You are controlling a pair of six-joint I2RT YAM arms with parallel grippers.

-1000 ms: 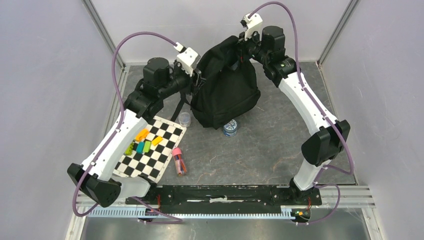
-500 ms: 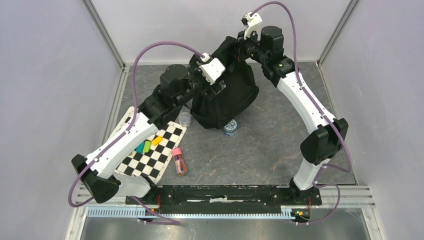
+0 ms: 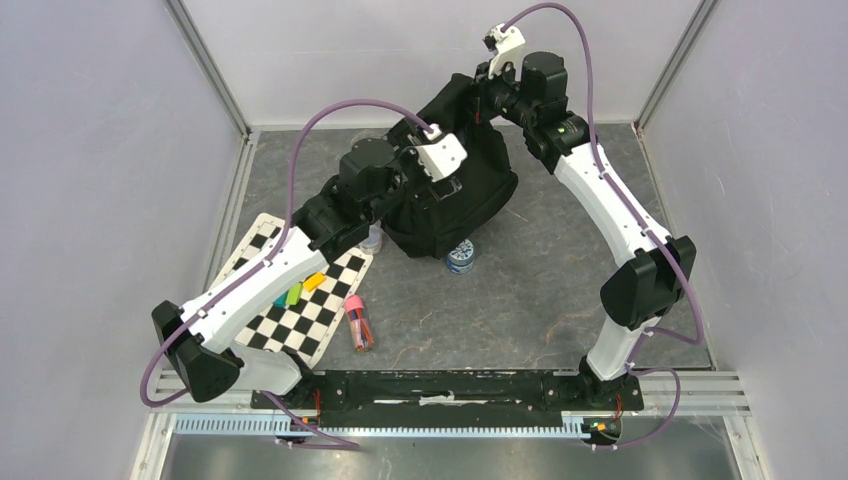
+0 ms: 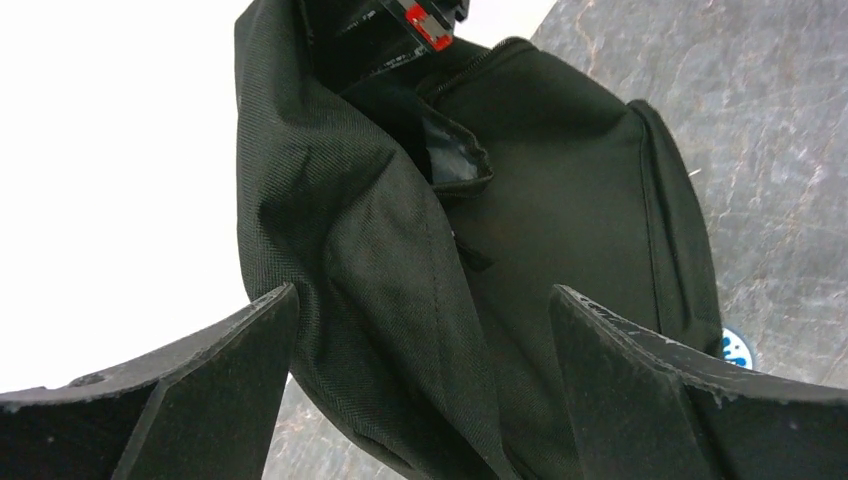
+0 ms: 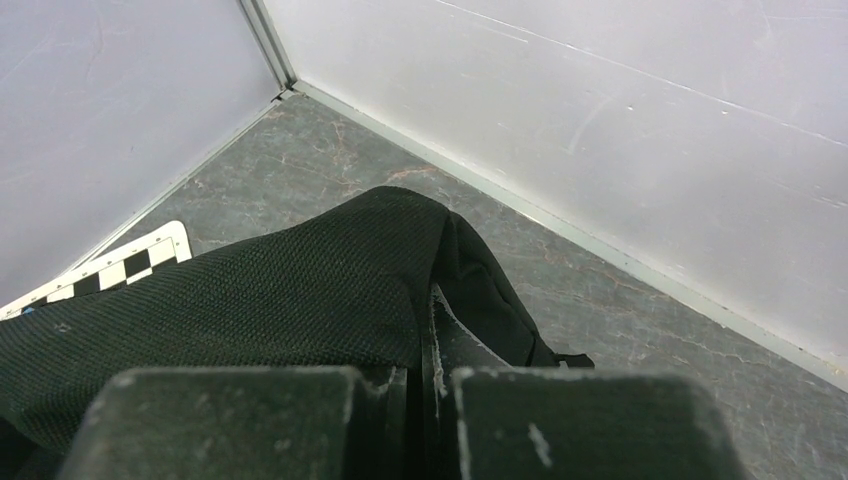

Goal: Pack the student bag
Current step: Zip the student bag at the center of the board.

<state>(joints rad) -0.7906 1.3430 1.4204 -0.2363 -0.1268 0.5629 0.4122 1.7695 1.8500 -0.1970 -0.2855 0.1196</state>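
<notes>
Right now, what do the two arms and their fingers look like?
The left arm and right arm have white links and black joints. A purple cable runs to a white block on each wrist. The fingers are flat, black and scuffed.

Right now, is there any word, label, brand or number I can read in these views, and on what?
No text is legible.
Blue print on the small round jar: too small to read.
Red tab above the student bag: no readable marks.
Checkerboard mat: squares only, no characters.
</notes>
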